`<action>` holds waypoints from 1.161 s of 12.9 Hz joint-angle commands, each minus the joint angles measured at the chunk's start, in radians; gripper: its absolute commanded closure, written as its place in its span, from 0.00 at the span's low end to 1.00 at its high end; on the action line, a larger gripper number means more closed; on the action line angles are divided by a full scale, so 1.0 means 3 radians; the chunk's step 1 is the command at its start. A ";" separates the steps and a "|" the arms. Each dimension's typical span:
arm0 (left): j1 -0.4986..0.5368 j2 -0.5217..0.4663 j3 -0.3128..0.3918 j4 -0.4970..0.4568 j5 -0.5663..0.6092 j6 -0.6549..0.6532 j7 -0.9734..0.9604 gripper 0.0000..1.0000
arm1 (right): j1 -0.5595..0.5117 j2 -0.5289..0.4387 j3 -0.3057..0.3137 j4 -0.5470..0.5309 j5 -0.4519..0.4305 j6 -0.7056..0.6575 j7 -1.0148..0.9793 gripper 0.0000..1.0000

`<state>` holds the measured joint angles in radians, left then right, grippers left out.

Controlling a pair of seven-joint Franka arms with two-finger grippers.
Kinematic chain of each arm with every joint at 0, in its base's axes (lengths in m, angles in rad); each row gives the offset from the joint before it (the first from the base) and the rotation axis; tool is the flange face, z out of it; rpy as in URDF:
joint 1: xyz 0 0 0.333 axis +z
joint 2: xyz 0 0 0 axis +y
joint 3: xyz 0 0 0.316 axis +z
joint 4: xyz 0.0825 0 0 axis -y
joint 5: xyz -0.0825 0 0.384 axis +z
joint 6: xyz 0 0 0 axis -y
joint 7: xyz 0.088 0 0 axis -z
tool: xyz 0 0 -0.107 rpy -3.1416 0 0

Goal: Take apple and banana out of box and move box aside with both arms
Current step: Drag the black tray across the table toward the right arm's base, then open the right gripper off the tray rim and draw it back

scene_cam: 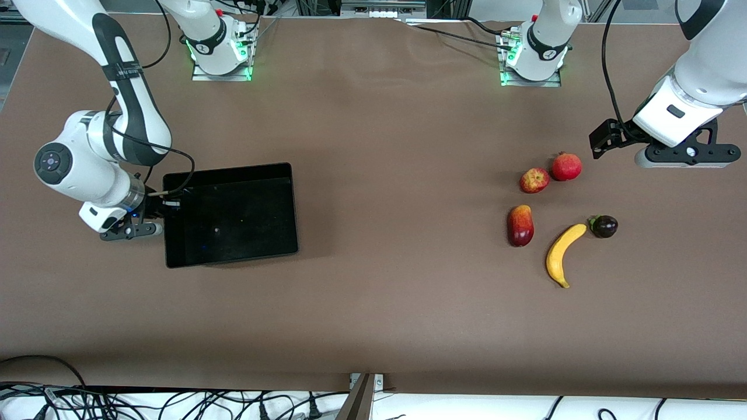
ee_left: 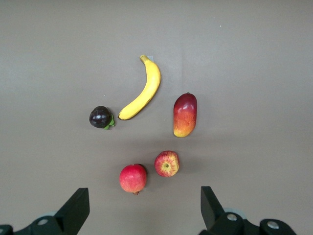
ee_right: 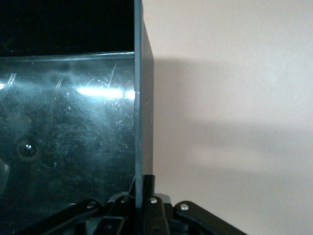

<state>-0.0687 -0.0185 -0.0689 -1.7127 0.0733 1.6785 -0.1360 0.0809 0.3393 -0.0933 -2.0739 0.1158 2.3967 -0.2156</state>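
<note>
The black glossy box (scene_cam: 233, 216) lies empty toward the right arm's end of the table. My right gripper (scene_cam: 167, 204) is shut on the box's side wall (ee_right: 139, 98), with its fingertips (ee_right: 142, 183) pinching the rim. The yellow banana (scene_cam: 564, 254) and the red-and-yellow apple (scene_cam: 534, 180) lie on the table toward the left arm's end. My left gripper (scene_cam: 604, 140) is open and empty, up over bare table beside the fruits. In the left wrist view the banana (ee_left: 144, 90) and apple (ee_left: 167, 163) lie ahead of that gripper (ee_left: 144, 210).
An all-red pomegranate (scene_cam: 566, 167) sits beside the apple. A dark-red oval mango-like fruit (scene_cam: 520, 225) and a dark purple round fruit (scene_cam: 604, 226) flank the banana. All three also show in the left wrist view: pomegranate (ee_left: 133, 177), mango-like fruit (ee_left: 185, 114), purple fruit (ee_left: 100, 117).
</note>
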 commanded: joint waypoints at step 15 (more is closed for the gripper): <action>-0.0022 0.0000 -0.0031 0.0104 -0.0055 -0.0062 0.0050 0.00 | 0.0226 -0.0579 0.0020 0.1485 -0.0207 -0.2055 0.0166 0.00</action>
<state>-0.0727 -0.0185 -0.0768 -1.7088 0.0732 1.6785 -0.1356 0.1440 0.1910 -0.0823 -1.7295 0.0857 1.9032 -0.1752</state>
